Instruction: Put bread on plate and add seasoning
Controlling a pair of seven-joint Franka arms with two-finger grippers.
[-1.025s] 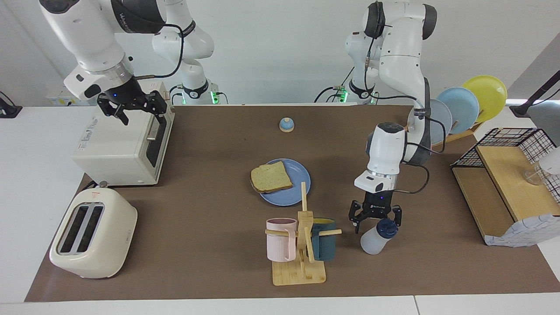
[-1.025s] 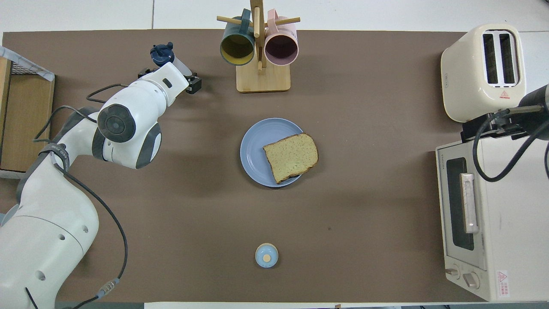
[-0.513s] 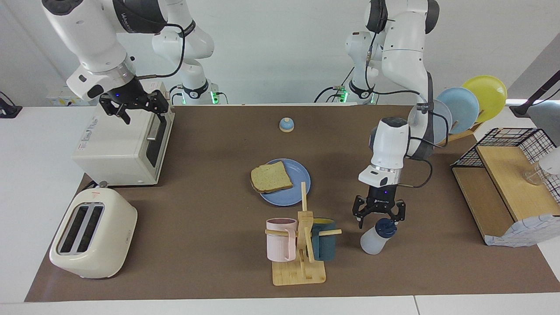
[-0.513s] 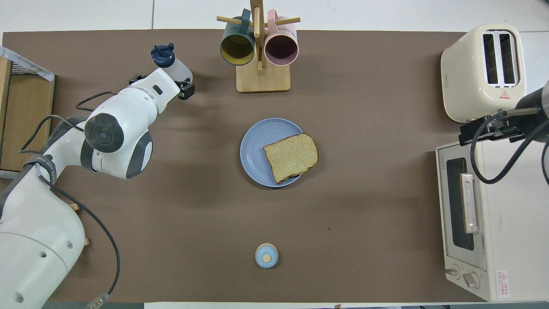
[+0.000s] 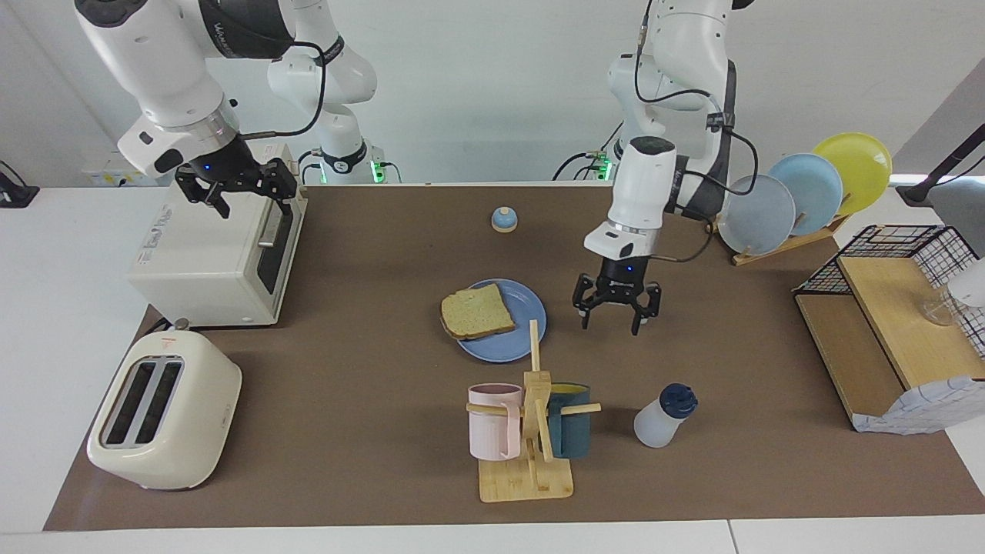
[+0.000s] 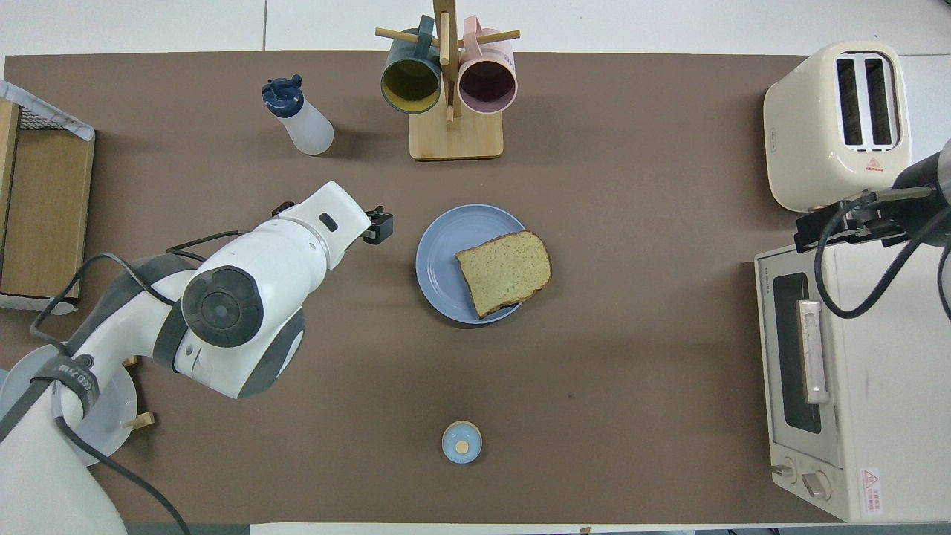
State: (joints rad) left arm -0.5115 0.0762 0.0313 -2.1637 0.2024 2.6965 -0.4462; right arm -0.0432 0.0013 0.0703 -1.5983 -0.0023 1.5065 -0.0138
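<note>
one bread slice (image 5: 477,311), four plates, two mugs, one bottle (image 5: 662,416), one bell (image 5: 504,219)

The seasoning bottle (image 5: 663,416) stands alone on bare desk (image 5: 369,369), with open approach from above and from the robots' side. The mug rack (image 5: 531,431) crowds it toward the right arm's end, standing close to the plate (image 5: 504,342) too.

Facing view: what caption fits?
Bread on plate; left gripper, jaws open, hangs apart from seasoning bottle.
</note>
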